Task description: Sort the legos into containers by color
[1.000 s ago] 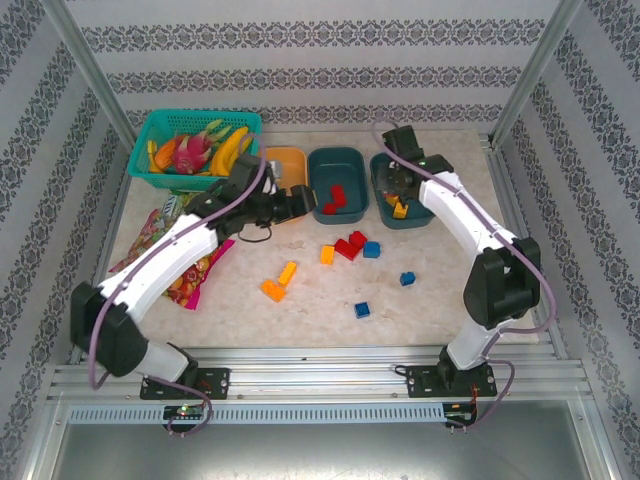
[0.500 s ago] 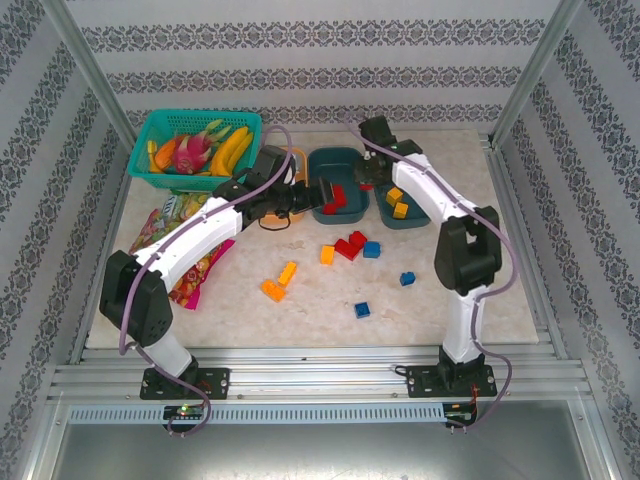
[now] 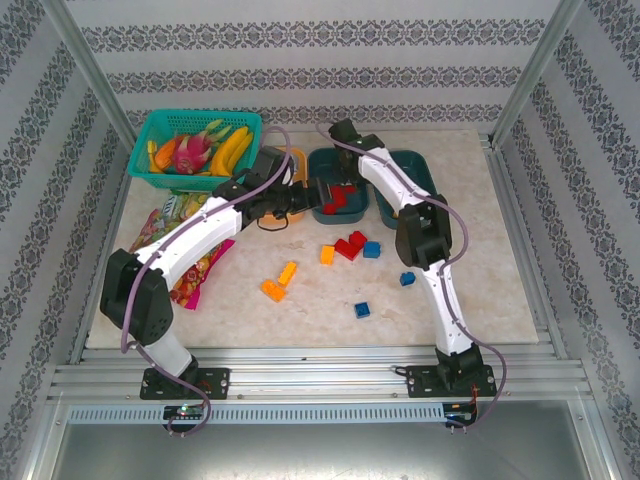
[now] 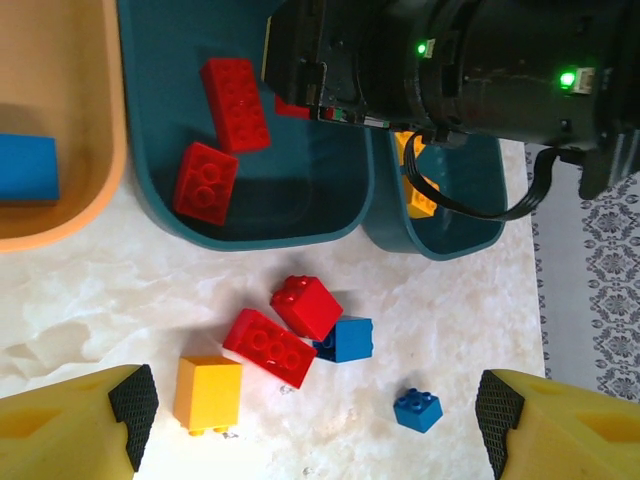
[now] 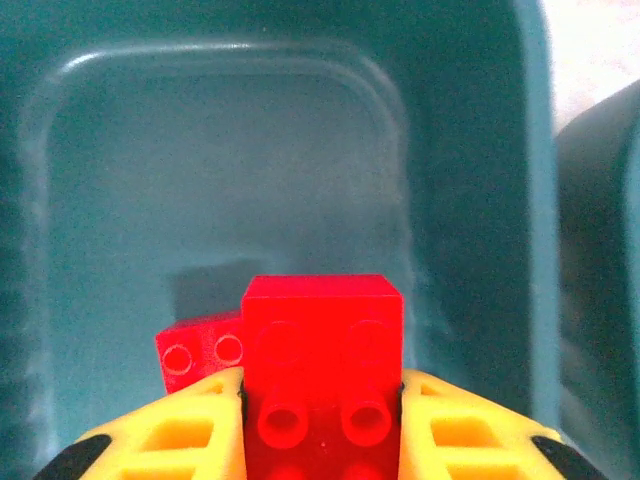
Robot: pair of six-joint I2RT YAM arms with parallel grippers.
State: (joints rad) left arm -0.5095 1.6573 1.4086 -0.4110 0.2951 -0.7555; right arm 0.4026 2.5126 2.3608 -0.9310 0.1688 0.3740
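My right gripper is shut on a red lego and hangs over the middle teal container, where another red lego lies. My left gripper stands open above loose legos on the table: two red, a yellow and two blue. From above, the left gripper sits at the middle container, with the right gripper beside it. The orange container holds a blue lego. The right teal container holds a yellow one.
A teal mesh basket of toy fruit stands at the back left, with snack bags under my left arm. More loose legos lie mid-table: orange and blue. Metal frame posts rise at the back corners.
My right arm has swung left from the right teal container to over the middle one, carrying the red lego. My left arm reached forward, then held still.
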